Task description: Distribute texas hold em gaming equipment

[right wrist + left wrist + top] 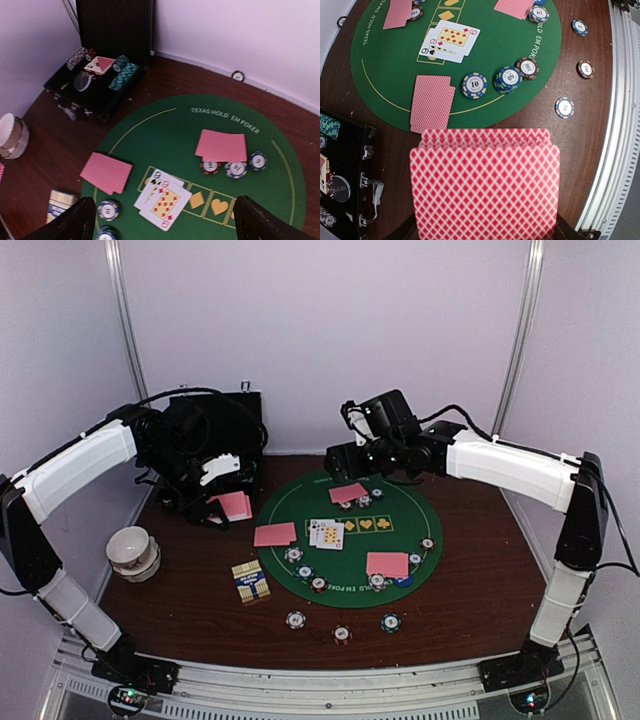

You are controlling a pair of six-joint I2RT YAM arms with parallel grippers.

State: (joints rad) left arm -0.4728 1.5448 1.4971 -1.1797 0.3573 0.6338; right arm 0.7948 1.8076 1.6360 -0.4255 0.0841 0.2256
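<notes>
Altogether three pink card piles (pixel 275 534) (pixel 348 493) (pixel 387 564) dot the mat (pixel 410 508); three chips (pixel 295 619) (pixel 341 634) (pixel 390 622) outside.

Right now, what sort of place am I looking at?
Probably a lab robot booth staged as a poker table: plain white walls with metal frame posts, a round green Texas Hold'em mat on a brown tabletop, and pink-backed playing cards dealt on it.

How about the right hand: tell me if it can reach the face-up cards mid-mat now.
Probably yes. The right hand is open and empty above the far side of the green mat, and the face-up cards lie uncovered just nearer, with nothing between.
</notes>
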